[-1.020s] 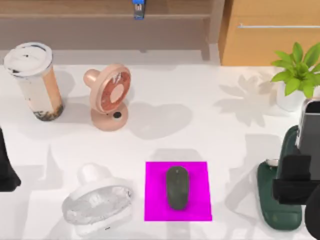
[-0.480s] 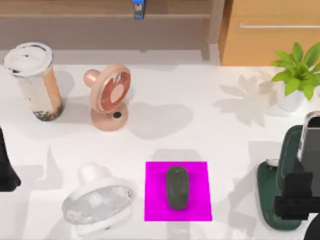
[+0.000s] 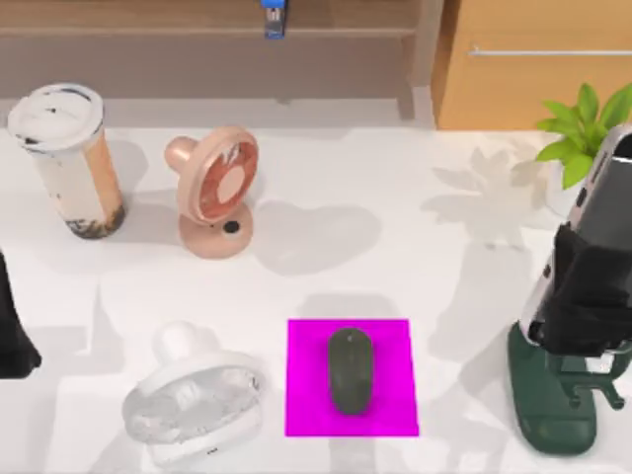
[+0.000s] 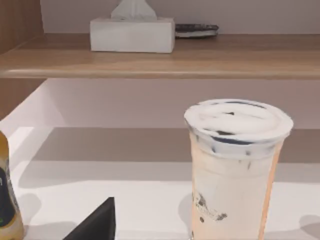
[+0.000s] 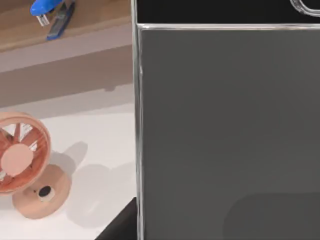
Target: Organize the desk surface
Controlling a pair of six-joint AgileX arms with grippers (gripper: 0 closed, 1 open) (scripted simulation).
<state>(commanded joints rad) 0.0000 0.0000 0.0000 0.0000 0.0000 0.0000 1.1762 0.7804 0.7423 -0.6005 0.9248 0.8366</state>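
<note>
The desk surface [image 3: 395, 247] is a broad white tabletop. At its right side my right gripper [image 3: 583, 296] is shut on a dark phone [image 3: 595, 202] with a silver rim, held tilted above a dark green stand [image 3: 548, 405]. In the right wrist view the phone [image 5: 225, 125] is a grey slab close to the camera. A dark mouse [image 3: 350, 370] lies on a magenta mat [image 3: 306, 395] at the front centre. My left arm is parked at the left edge, its gripper [image 3: 12, 336] a dark shape there.
A pink fan [image 3: 219, 188] and a lidded drink cup [image 3: 69, 158] stand at the back left, with a white fan [image 3: 193, 405] at the front left. A potted plant [image 3: 588, 138] is at the back right. A wooden shelf [image 4: 175, 60] holds a tissue box [image 4: 132, 34] and a blue stapler [image 3: 274, 18].
My right gripper has risen and moved toward the back with the phone, which now tilts above the green stand. The left arm has not moved.
</note>
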